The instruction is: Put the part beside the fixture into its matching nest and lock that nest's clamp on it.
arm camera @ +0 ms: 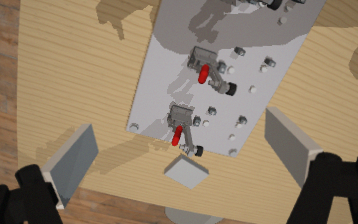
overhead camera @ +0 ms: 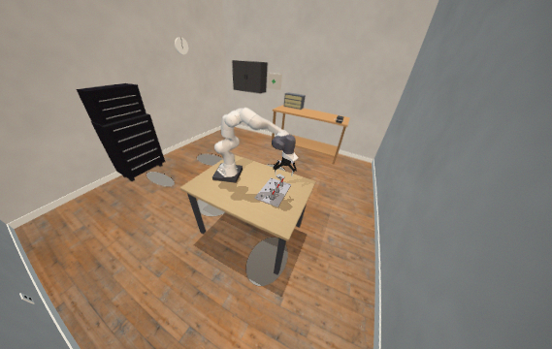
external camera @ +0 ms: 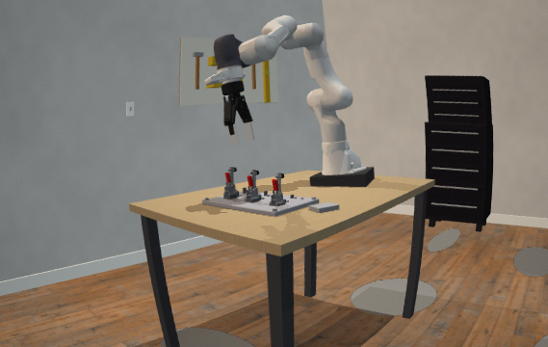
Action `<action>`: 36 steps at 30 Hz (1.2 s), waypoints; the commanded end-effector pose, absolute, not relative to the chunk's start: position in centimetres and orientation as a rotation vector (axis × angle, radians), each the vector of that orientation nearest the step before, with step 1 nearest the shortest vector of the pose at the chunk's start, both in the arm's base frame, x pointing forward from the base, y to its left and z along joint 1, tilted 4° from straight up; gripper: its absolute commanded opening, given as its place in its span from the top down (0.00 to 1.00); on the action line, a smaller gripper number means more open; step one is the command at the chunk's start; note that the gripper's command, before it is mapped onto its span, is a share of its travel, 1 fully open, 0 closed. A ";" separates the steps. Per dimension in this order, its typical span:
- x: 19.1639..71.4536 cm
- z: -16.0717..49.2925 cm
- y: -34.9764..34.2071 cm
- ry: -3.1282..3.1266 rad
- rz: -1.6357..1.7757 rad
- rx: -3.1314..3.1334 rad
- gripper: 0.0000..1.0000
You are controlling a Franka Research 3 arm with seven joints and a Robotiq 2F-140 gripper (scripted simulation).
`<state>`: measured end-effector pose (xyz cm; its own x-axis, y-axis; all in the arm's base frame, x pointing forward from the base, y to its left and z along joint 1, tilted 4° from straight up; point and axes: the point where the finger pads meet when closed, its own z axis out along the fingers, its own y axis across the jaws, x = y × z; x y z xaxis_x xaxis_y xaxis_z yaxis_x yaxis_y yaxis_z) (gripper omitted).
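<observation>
While open, gripper hangs above fixture.

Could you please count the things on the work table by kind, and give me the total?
Robot arm on its black base, tool open and empty: 1
Fixture plate: 1
Clamps with red handles: 3
Loose grey part beside the plate: 1
Total: 6

Readable text: none | numbers: none | brands: none | only sign: green mark on small white wall plate, upper centre of top view, too small to read
</observation>
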<state>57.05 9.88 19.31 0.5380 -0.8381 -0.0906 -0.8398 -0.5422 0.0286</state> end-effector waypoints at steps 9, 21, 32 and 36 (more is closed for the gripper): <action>55.0 19.4 9.4 1.063 0.079 -2.932 0.00; 52.8 19.3 8.9 0.775 0.042 -3.037 0.00; 50.8 19.0 8.5 0.506 0.012 -3.111 0.00; 50.5 19.0 8.4 0.470 0.008 -3.119 0.00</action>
